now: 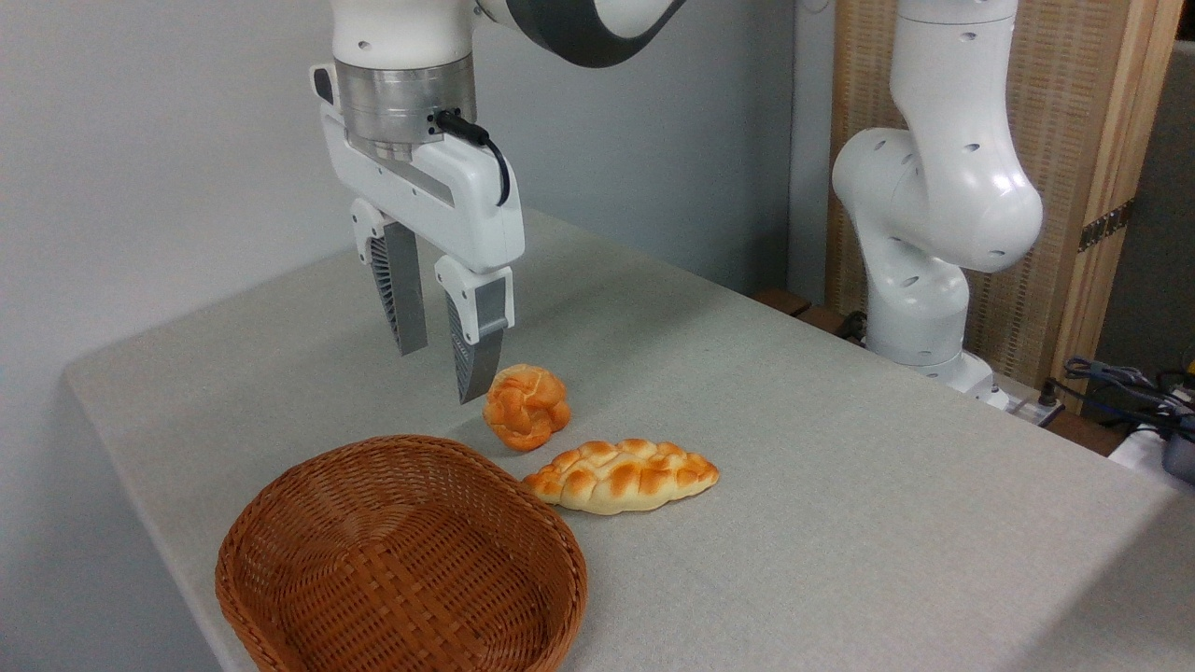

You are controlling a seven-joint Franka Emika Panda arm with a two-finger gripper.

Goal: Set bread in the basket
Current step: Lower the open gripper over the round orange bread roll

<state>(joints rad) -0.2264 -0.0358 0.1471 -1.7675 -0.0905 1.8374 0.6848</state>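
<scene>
Apparently mid-approach, the empty gripper [446, 364] hangs fingers apart just left of the bread [527, 406], needing a rightward shift before descending.

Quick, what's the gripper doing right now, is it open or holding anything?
Gripper: open, holding nothing; it hangs above the table just left of the round bun.

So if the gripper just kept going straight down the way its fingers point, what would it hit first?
Probably the bare table. The gripper is open, pointing down, empty. The bun lies just right of the fingertips, so the near finger might graze it; depth is unclear from this one view.
</scene>
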